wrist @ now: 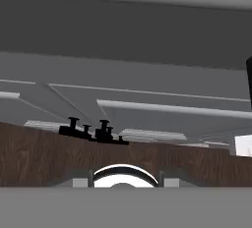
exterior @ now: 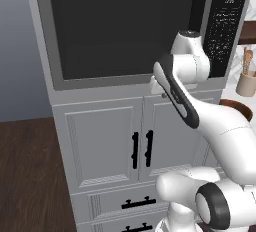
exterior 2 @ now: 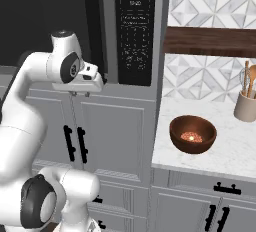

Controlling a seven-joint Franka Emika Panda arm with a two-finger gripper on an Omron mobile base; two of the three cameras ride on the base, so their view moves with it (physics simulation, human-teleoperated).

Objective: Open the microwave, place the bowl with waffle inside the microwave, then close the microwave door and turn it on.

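Tool (exterior 2: 80,94) hangs pointing down off the white hand just under the microwave door's (exterior: 120,28) lower edge, at about 7 o'clock from the foot of the black bar handle (exterior 2: 93,26); whether its fingers are spread or closed I cannot tell, and it seems to hold nothing. The door is shut, so opening it is the step in hand.

To do it well, the hand should probably rise and turn so the fingers straddle the handle about midway up, squarely from the front, then close before pulling. Judging by the handle on the right, the door likely hinges on the left, so the pull should follow an arc and not a straight line.

The control panel (exterior 2: 134,26) lies just right of the handle; keep clear of it. The bowl (exterior 2: 193,134), with the waffle (exterior 2: 191,137) in it, waits on the marble tabletop (exterior 2: 230,151) at 3 o'clock from the microwave (exterior: 135,31), near a utensil jar (exterior 2: 246,105).
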